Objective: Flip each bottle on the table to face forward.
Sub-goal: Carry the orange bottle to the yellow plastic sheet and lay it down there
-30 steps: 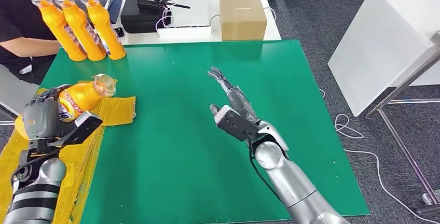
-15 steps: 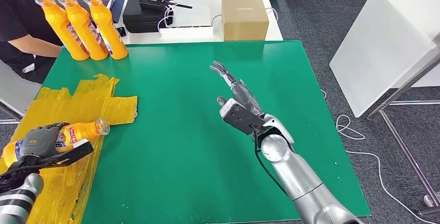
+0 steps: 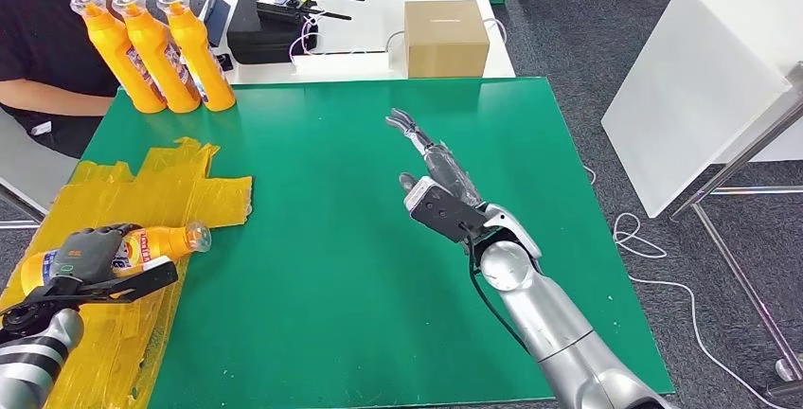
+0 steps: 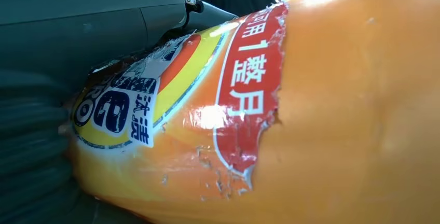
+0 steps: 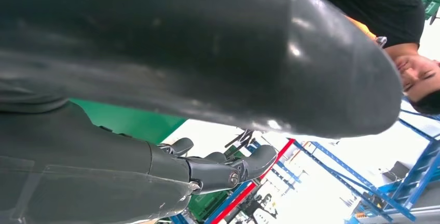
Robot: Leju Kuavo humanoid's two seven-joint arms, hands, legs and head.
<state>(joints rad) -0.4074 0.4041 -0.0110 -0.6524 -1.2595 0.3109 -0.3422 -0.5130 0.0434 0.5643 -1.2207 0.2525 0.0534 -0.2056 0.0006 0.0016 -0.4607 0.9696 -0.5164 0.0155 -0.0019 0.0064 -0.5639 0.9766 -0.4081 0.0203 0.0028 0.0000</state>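
Head view: 3 bottles (image 3: 151,49) stand upright at the far left corner of the green surface (image 3: 322,286), so they look done. The left hand (image 3: 90,248) is clamped on a 4th orange bottle (image 3: 156,242), lying sideways over the yellow sheet (image 3: 142,191) at the near left, not yet stood. The right hand (image 3: 431,168) hovers mid-surface, fingers apart, empty
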